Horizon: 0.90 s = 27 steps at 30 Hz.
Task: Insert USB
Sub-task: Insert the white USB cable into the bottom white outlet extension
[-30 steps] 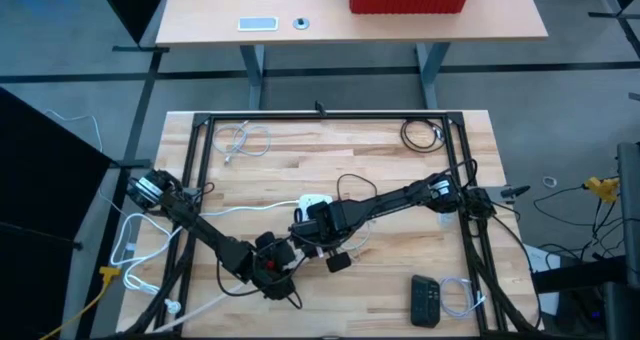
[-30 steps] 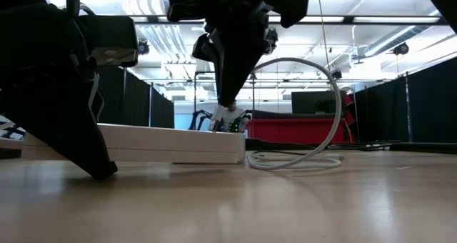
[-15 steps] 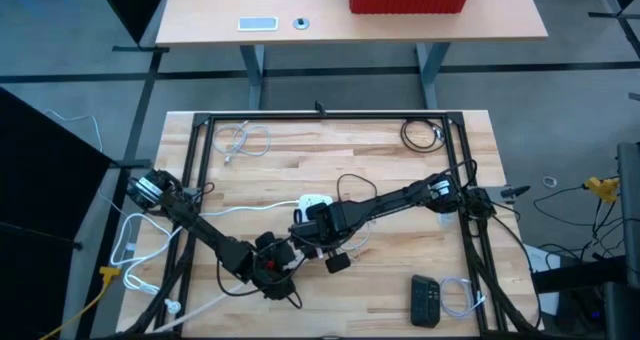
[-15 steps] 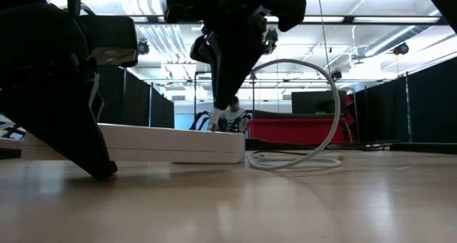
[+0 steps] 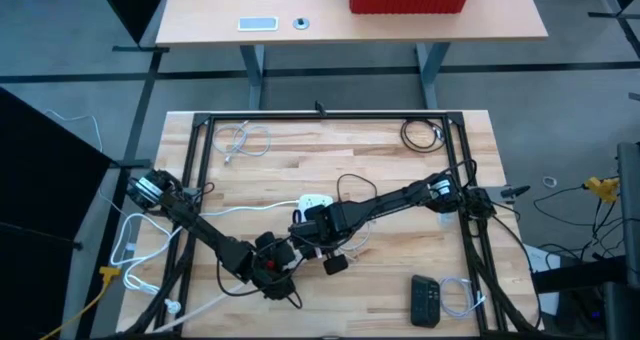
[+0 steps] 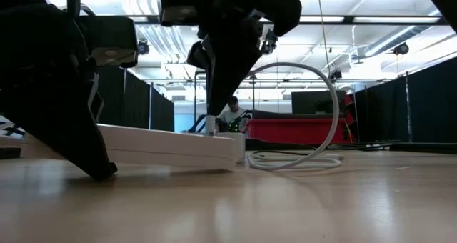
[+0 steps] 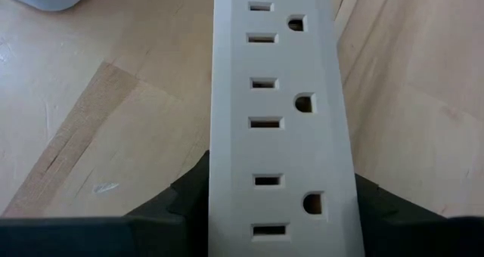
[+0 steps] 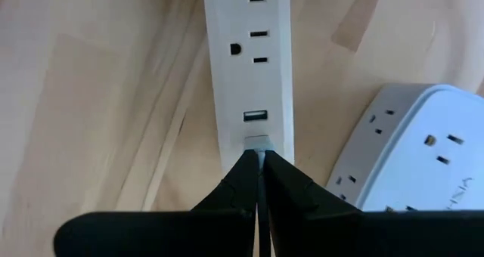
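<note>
A white power strip lies on the wooden table, with my left gripper shut around it near the table's front middle. My right gripper stands over the strip's other end, fingers shut on a USB plug. The plug's tip sits just short of the strip's USB port, which shows open. In the low view, a white cable loops up behind the strip. My left gripper pinches the power strip's two long sides between its fingers, which lie across it. The strip rests on the table. My right gripper pinches the USB plug between its fingertips from above, pointing down. Only the plug's metal tip shows, at the strip's top face beside the port.
A white rounded multi-outlet hub lies right beside the strip's port end. A black remote-like object lies at the front right. Coiled cables lie in the far corners, inside a black frame.
My right gripper has gone a little toward the table's left with the USB plug, staying shut. In the low view, the strip's end beneath it has shifted slightly and now sits askew.
</note>
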Each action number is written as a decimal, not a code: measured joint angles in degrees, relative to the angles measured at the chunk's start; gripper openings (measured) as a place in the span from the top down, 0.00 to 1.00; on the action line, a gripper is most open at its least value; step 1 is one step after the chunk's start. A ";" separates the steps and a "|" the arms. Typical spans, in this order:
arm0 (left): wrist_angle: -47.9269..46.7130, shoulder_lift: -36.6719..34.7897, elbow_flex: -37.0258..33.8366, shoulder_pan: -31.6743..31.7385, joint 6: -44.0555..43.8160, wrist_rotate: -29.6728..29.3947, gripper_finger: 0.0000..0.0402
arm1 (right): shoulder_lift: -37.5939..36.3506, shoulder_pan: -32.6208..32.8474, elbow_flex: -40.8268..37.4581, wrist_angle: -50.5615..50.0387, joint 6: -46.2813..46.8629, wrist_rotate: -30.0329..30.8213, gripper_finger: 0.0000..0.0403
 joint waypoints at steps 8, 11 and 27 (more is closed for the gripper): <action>-0.05 0.02 0.00 -0.02 0.25 0.00 0.57 | -0.34 -0.03 -4.82 3.87 1.12 -1.60 1.00; -0.07 0.02 0.00 -0.02 0.40 -0.01 0.57 | -0.32 -0.09 -5.28 5.14 2.19 -2.78 1.00; -1.36 0.02 0.07 -0.02 0.60 0.67 0.57 | 0.05 0.19 2.05 0.64 3.73 -2.30 0.81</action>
